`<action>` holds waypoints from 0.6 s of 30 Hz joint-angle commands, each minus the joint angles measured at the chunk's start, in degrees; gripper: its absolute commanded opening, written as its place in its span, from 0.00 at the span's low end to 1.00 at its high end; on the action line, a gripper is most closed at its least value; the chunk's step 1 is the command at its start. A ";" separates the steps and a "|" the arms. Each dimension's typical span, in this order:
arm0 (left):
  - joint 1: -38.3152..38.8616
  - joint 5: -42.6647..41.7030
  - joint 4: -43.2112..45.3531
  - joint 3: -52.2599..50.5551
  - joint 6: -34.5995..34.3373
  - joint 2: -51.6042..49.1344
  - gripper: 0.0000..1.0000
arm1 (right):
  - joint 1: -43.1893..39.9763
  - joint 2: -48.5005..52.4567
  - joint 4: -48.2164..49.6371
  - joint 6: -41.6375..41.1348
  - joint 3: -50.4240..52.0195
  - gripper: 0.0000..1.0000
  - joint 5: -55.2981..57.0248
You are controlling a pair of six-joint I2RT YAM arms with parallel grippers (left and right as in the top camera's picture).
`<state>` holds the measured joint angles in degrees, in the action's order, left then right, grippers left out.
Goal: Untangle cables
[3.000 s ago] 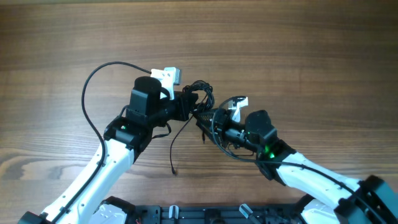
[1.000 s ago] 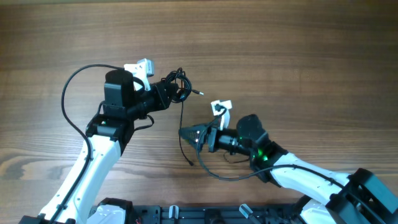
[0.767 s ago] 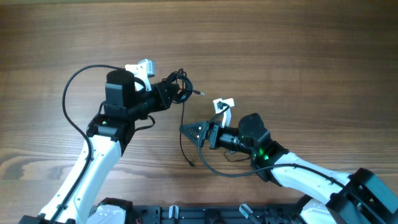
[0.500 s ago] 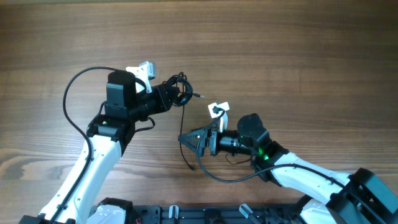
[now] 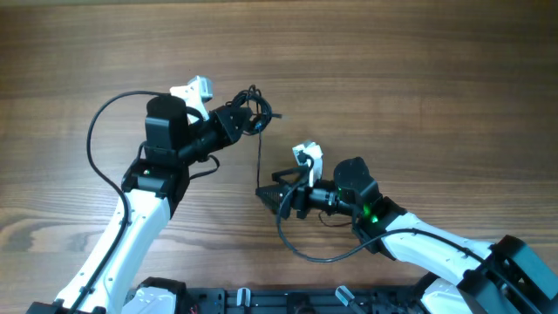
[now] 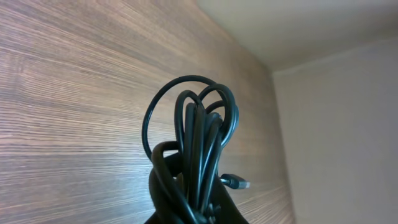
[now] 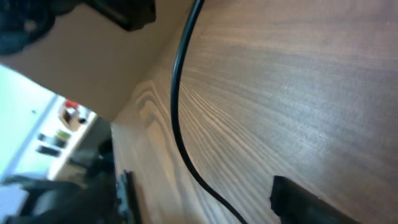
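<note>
Black cables (image 5: pixel 256 114) sit knotted in my left gripper (image 5: pixel 243 123), jaws pinching the bundle. One strand (image 5: pixel 259 157) drops over the wood table (image 5: pixel 410 70) between my right gripper's (image 5: pixel 272 194) spread jaws.

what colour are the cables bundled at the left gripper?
Black, slightly glossy. The cables show best in the left wrist view.

Arms: white lower links (image 5: pixel 131 235), black joint housings (image 5: pixel 166 131) further up frame. White camera bracket (image 5: pixel 193 90) on left wrist, another on right. Left hand (image 5: pixel 247 120), right hand (image 5: pixel 266 194): both black. Green light (image 5: pixel 377 212) on right arm. Thin black supply cable (image 5: pixel 92 144) loops at frame left.
</note>
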<state>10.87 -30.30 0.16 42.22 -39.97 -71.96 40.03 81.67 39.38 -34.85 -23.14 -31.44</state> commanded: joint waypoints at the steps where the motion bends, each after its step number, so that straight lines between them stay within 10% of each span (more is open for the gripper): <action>1: 0.24 0.02 0.79 0.11 -6.32 0.70 0.04 | -0.07 0.66 -1.42 8.15 -0.61 0.63 3.48; 6: 0.24 0.22 2.49 0.11 -8.72 0.70 0.04 | 0.66 1.09 -0.74 9.29 -0.61 0.62 4.28; 13: 0.26 0.20 1.57 0.11 -8.22 0.70 0.04 | 3.61 1.07 3.93 -0.76 -0.61 0.05 7.65; 18: 0.26 0.15 -3.80 0.11 13.29 0.70 0.04 | -2.40 -0.42 17.94 -13.90 -0.61 0.04 0.63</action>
<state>10.87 -29.87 -1.28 42.19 -39.38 -71.96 41.15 82.32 50.65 -40.32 -22.96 -26.22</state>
